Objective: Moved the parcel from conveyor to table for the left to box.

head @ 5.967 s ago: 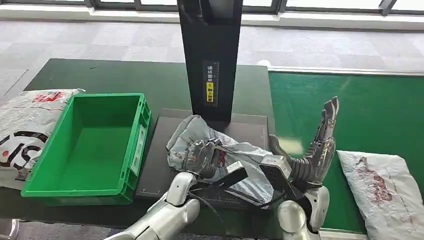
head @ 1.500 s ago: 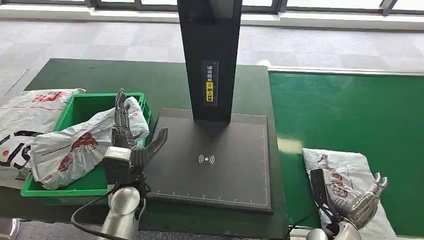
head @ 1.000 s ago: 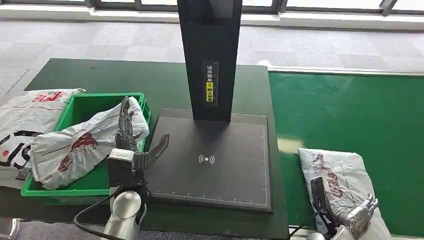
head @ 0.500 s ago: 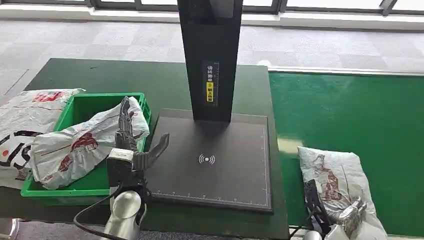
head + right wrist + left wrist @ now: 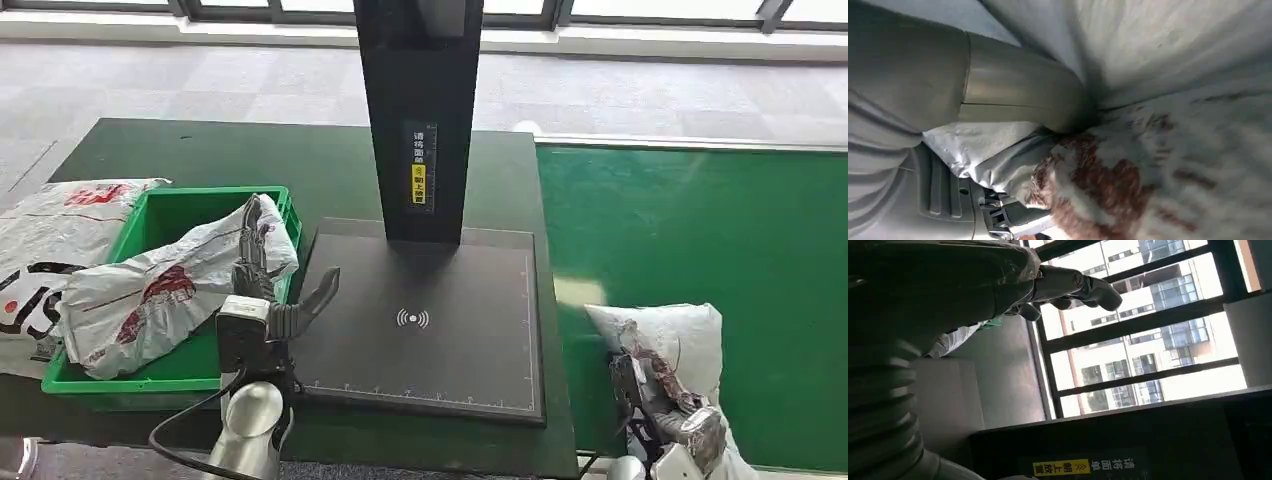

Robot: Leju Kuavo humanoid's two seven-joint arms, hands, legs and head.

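Observation:
A white plastic parcel [image 5: 668, 335] with red print lies on the green conveyor belt [image 5: 700, 220] at the lower right. My right hand [image 5: 672, 415] grips its near end, and the film bunches up around the fingers. In the right wrist view the thumb [image 5: 1018, 100] presses into the crumpled parcel [image 5: 1168, 125]. Another white parcel [image 5: 170, 280] lies in the green box [image 5: 160, 375] at the left. My left hand [image 5: 262, 270] stands open beside that box's right wall, fingers upright and clear of the bag. The left wrist view shows its fingers [image 5: 1073, 285] close together.
A black scanner pad [image 5: 420, 320] lies between the box and the belt, and a black post [image 5: 420, 110] rises from its far edge. A large white printed bag [image 5: 45, 240] rests on the dark table left of the box.
My right hand has closed on the near end of the belt parcel, which has bunched and shifted slightly. The left hand has stayed still beside the box.

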